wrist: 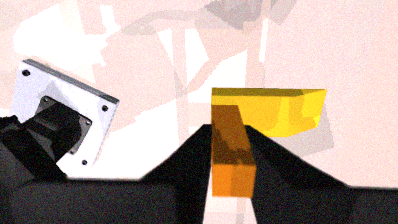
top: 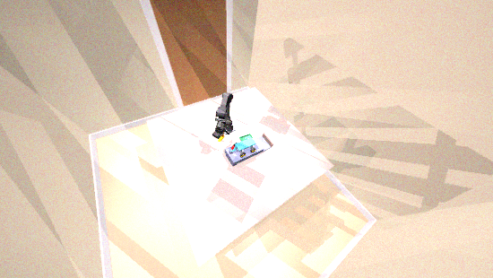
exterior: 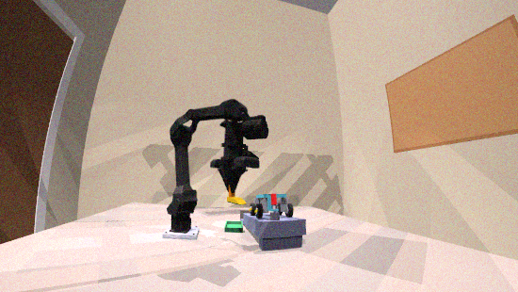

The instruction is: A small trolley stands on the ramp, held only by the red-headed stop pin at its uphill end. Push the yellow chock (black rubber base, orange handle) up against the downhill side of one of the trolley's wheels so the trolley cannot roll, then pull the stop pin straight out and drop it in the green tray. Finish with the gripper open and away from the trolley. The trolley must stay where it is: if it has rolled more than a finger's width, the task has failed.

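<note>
Gripper [wrist: 231,150]: I have it shut tight on the chock's orange handle [wrist: 231,160], so the wedge hangs below.
Chock [exterior: 235,200]: lifted off the table, at the trolley's 9 o'clock, not touching a wheel.
Trolley [exterior: 272,204]: parked on the ramp [exterior: 278,228].
Pin [exterior: 274,202]: seated, red head showing; I judge it alone holds the trolley.
Tray [exterior: 234,226]: near the ramp's 9 o'clock, awaiting the pin.

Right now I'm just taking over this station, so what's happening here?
The arm's gripper is shut on the orange handle of the yellow chock and holds it in the air beside the trolley. The chock is not yet against a wheel. The trolley sits on the ramp, its red-headed stop pin still in place. The green tray lies beside the ramp.
</note>
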### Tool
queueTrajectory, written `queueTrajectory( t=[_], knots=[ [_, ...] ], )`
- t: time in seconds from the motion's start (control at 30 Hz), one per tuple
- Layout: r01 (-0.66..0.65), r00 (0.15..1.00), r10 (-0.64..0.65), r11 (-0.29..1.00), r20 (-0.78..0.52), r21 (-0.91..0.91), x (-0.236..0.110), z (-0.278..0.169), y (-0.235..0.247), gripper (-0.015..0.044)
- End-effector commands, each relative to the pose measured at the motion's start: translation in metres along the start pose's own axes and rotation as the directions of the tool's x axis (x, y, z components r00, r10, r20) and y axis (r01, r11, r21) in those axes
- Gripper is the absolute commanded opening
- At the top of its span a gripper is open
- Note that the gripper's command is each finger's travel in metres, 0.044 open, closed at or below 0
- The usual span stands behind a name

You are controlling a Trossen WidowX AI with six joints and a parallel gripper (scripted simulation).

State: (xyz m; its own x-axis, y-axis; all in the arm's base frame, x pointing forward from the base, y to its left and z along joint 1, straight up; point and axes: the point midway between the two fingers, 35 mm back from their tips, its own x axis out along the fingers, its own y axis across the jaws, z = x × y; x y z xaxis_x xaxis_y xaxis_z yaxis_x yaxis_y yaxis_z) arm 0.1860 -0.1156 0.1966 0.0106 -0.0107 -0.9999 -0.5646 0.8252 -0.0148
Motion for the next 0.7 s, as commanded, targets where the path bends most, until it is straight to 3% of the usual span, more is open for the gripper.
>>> queueTrajectory(
  t=[0.0,0.27,0.67],
  knots=[
    [0.000,1.000,0.000,0.993,0.000,0.120,-0.001,0.000,0.000,0.0000],
    [-0.002,1.000,0.002,0.927,0.000,0.376,-0.001,0.000,0.000,0.0000],
    [-0.003,1.000,0.003,0.902,0.001,0.432,0.000,0.010,0.011,0.0000]
  ],
)
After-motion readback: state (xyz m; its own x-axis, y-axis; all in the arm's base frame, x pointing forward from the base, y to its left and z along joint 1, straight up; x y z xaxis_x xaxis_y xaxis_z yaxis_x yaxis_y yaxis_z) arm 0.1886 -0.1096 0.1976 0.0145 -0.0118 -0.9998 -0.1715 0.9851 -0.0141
